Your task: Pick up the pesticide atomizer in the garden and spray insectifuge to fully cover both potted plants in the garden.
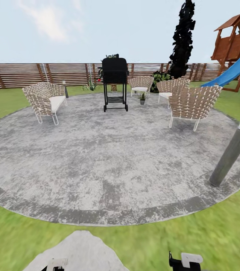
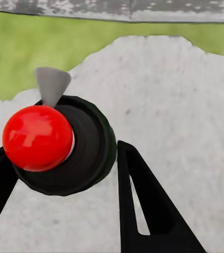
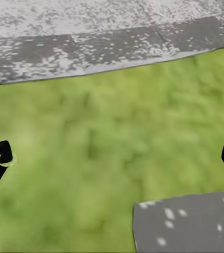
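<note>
Grill (image 1: 115, 83) mid-patio (image 1: 97, 162); chairs (image 1: 193, 103) flank potted plant (image 1: 142, 98).

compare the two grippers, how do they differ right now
The left gripper has its fingers closed around the atomizer, whose red nozzle faces the wrist camera; the right gripper is spread wide with nothing between its fingers. The left one hangs over a grey slab, the right one mostly over lawn. Both have black fingers and sit low, just short of the patio.
</note>
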